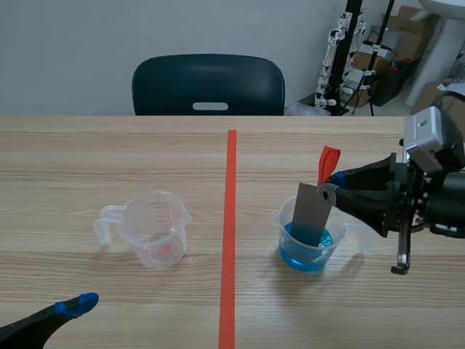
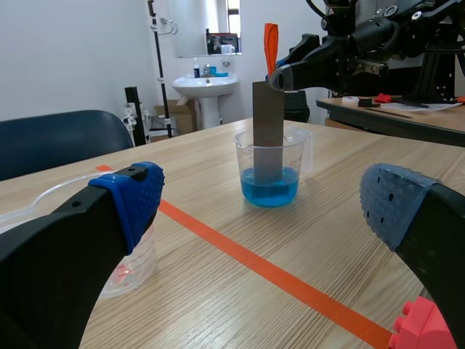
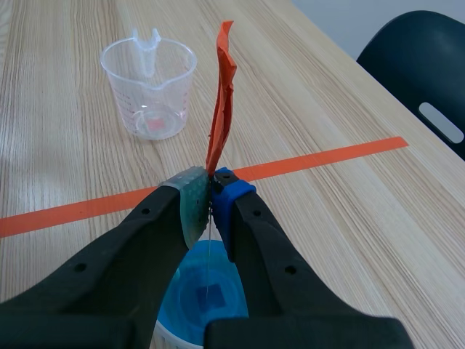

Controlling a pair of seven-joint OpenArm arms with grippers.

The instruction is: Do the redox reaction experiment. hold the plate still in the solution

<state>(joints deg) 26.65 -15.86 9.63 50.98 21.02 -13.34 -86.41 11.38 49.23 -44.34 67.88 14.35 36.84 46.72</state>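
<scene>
The plate [image 1: 314, 214] is standing nearly upright in the beaker [image 1: 340, 234], just to the robot's right of the tape line [image 1: 230, 233], with its lower end sitting in the blue solution [image 1: 305, 260] and its upper part rising clear of the rim. An orange tab [image 1: 328, 163] is sticking up from its top edge. You are holding it with the right gripper [image 1: 336, 187], which is coming in level from the right. Its two pads [image 3: 190, 198] are pressing together on the top of the plate where the tab rises, so the jaws are standing almost closed with only the thin sheet between them. In my judgement you are working the holding step itself: the plate is already immersed, and the next move is calling for no travel at all, only steady pressure and a fixed height, so that the plate is neither tipping against the beaker wall nor lifting out of the liquid. A slip at so small a grip area is the risk I am noting. The left gripper [image 2: 261, 218] is resting low at the near edge of the table [image 1: 87, 160], jaws wide apart, holding and touching nothing. An empty measuring cup [image 1: 156, 229] is standing just beside its left finger, well apart from the beaker.
</scene>
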